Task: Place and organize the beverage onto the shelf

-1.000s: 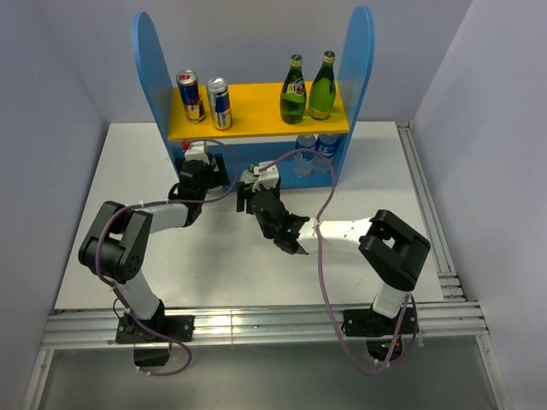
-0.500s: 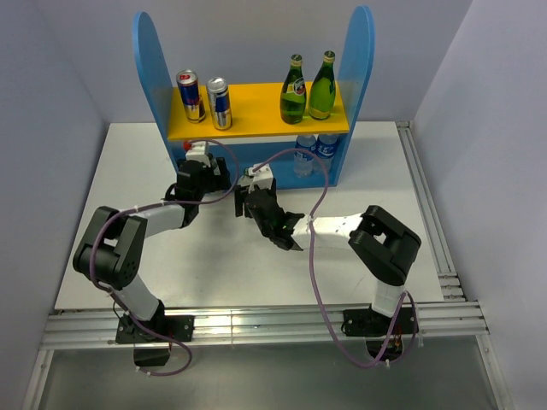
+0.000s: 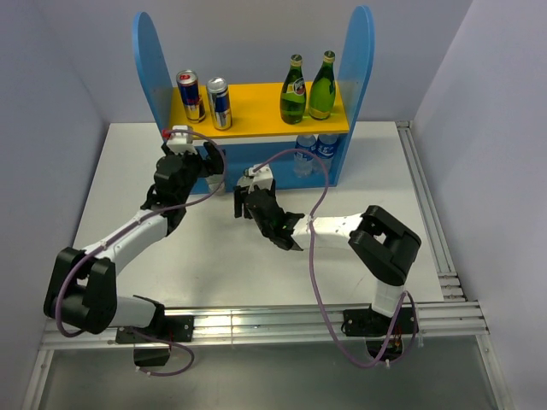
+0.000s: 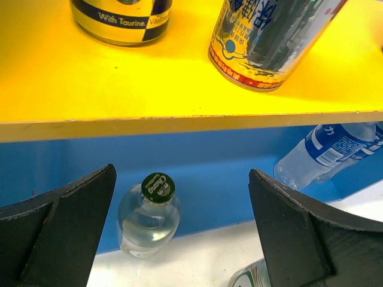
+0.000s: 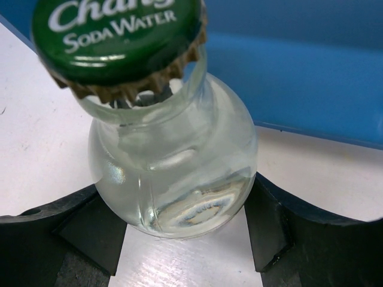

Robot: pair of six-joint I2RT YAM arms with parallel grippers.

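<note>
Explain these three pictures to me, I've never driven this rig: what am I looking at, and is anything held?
Two robot arms with two-finger grippers stand at a white table. The overhead picture looks down from behind them; the other two come from a camera on each wrist. Ahead stands the shelf: two cans and two green bottles on its yellow board, water bottles below. The right gripper clasps an upright soda-water bottle near the shelf. The left gripper is open and empty, facing another capped bottle below the board.

"chang soda water" on the green cap (image 5: 116,36) of a bottle (image 5: 173,179); "with taurine" on a can (image 4: 122,21).
</note>
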